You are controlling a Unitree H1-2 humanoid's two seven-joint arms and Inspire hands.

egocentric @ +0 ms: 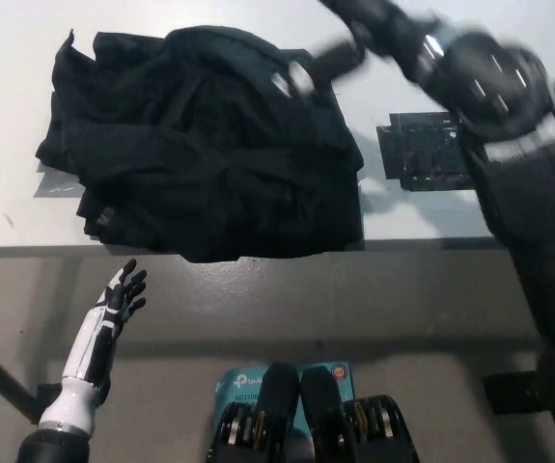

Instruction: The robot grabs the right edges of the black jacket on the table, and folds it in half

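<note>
One black jacket [205, 145] lies bunched on white table [7, 212].

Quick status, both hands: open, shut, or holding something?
Left hand: open, holding nothing, below the table edge.
Right hand: motion-blurred over the crumpled black fabric jacket; holding nothing, open or shut cannot be told.

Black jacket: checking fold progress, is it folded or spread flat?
Folded. The black jacket lies bunched in doubled, overlapping layers on the table, not spread out.
</note>
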